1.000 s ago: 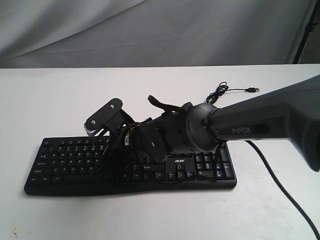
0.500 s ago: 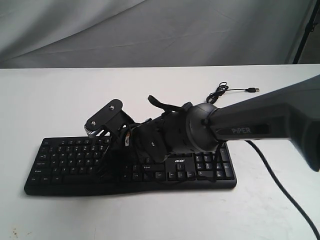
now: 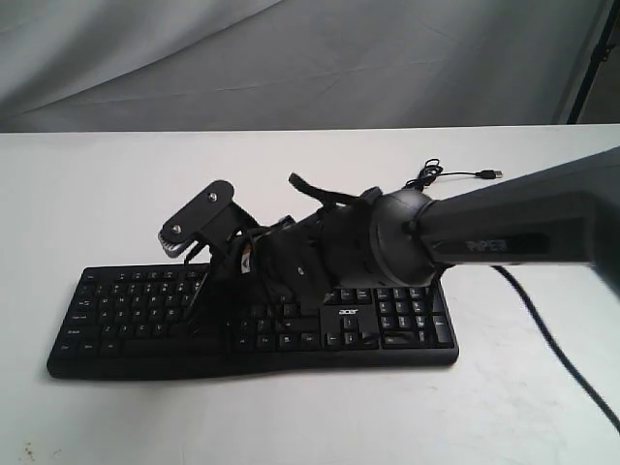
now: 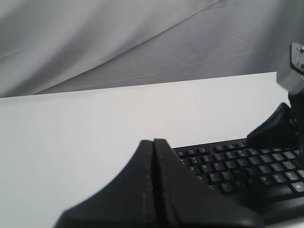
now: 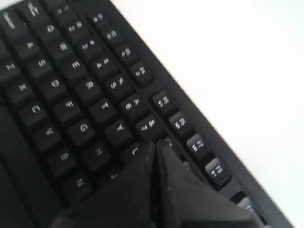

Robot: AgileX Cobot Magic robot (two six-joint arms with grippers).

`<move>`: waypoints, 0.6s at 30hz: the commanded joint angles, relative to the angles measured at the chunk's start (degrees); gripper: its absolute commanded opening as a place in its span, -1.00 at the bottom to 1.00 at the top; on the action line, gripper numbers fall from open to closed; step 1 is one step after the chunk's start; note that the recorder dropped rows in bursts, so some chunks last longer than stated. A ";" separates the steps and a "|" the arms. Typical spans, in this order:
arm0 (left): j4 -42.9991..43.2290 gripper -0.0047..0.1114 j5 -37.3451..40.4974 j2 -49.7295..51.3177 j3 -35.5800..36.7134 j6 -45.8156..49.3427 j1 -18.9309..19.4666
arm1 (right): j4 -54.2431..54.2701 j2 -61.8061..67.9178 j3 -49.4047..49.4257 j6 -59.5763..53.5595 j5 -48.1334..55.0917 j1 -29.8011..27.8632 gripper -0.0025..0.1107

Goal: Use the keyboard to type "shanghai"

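The black keyboard (image 3: pixel 126 310) lies across the white table (image 3: pixel 87 194), with its acer logo showing beside the number pad. My right gripper (image 3: pixel 218 291) reaches in from the right over the letter keys; its tip is hard to make out against the black keys. In the right wrist view the right gripper (image 5: pixel 156 143) is shut, its tip just over the keyboard (image 5: pixel 71 90) beside the U and J keys. My left gripper (image 4: pixel 153 141) is shut and empty, held off the near end of the keyboard (image 4: pixel 228 166). The exterior view does not show it.
The keyboard's thin USB cable (image 3: pixel 426 179) lies coiled behind it, its plug (image 3: pixel 492 174) loose on the table. A thicker black arm cable (image 3: pixel 552 358) trails off at the front right. Grey cloth (image 3: pixel 310 58) hangs behind the table.
The right arm has risen slightly and its wrist camera bracket has tipped up a little over the keys. The keyboard has not moved.
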 commanded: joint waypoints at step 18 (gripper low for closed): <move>0.27 -0.92 -0.16 -0.20 0.25 -0.16 -0.20 | -4.98 -37.20 29.30 2.98 -3.62 0.80 -0.96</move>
